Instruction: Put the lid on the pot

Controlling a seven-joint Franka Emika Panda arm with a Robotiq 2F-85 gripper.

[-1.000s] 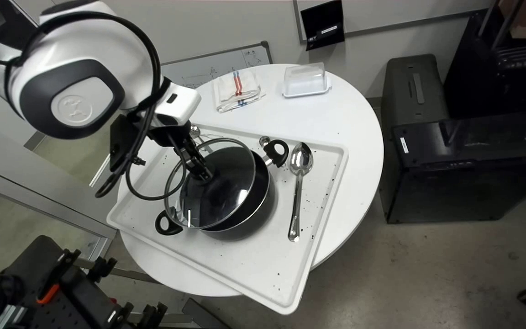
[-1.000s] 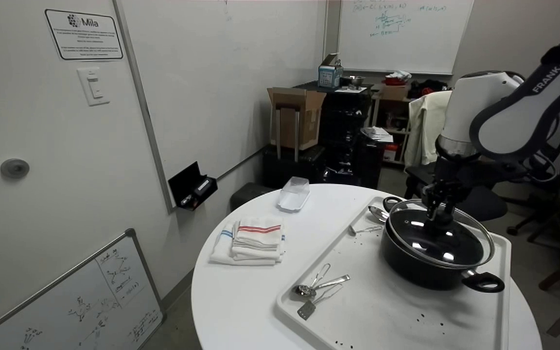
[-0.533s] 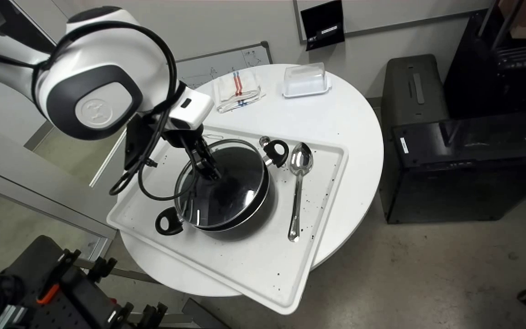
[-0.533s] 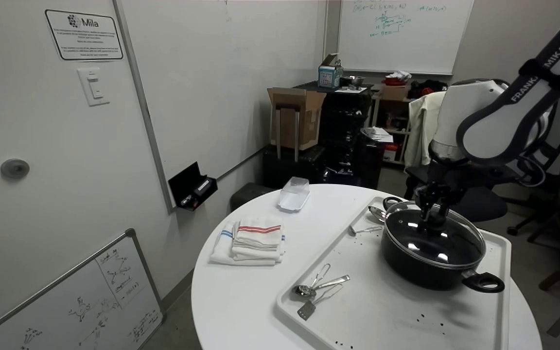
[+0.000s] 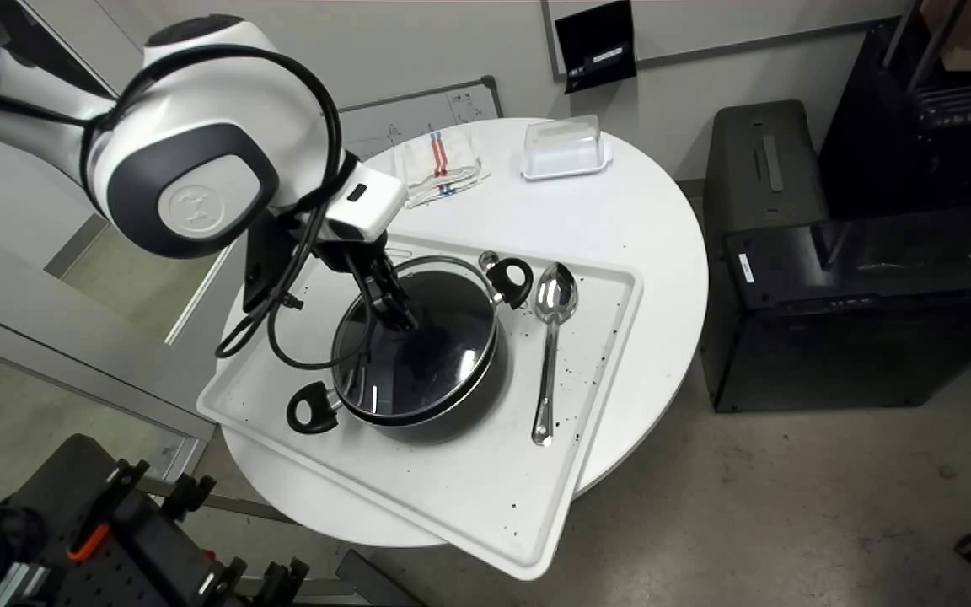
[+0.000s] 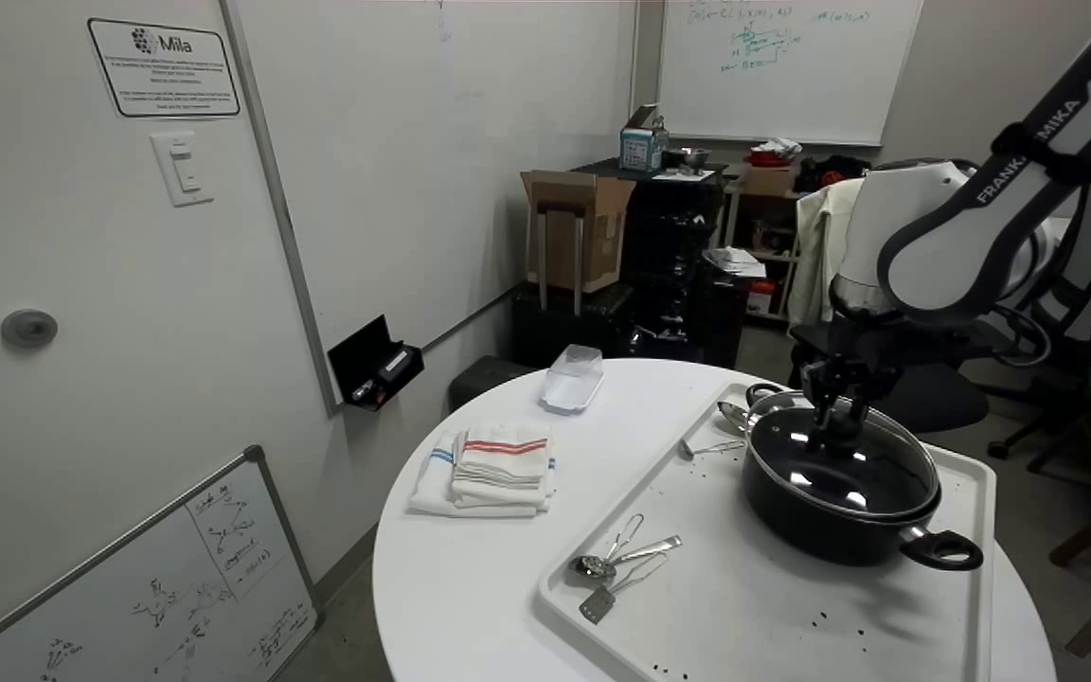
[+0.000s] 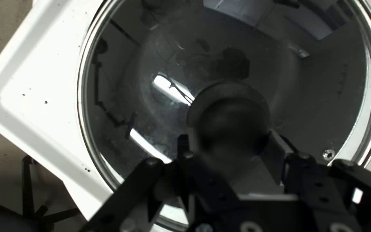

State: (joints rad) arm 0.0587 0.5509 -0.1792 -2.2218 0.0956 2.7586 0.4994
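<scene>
- So, in an exterior view, the pot (image 6: pixel 806 516) stands on the tray (image 6: pixel 744 592), which rests on the desk (image 6: pixel 470 606); its two handles (image 6: pixel 920 547) point opposite ways. The lid (image 6: pixel 853 478) lies over its mouth, nearly level, and the arm (image 6: pixel 943 256) comes down to the lid's middle from the upper right
- Also there: a spatula (image 6: pixel 598 604) and other metal utensils (image 6: pixel 593 566) at the tray's left end, folded towels (image 6: pixel 503 474) and a covered dish (image 6: pixel 572 386) on the desk
- In an exterior view, the fingers (image 5: pixel 397 314) reach down onto the lid's middle. A dark crescent of pot shows past the lid's rim at the lower right; I cannot tell whether the two touch. A spoon (image 5: pixel 556 297) lies on the tray just beside the pot
- In the wrist view, the fingers are clenched on the knob (image 7: pixel 232 124), one each side. The dark pot shows through the glass, with pale strips of tray at the right and lower-left edges. Near the rim, on the right, sits a small metal vent (image 7: pixel 328 154)
</scene>
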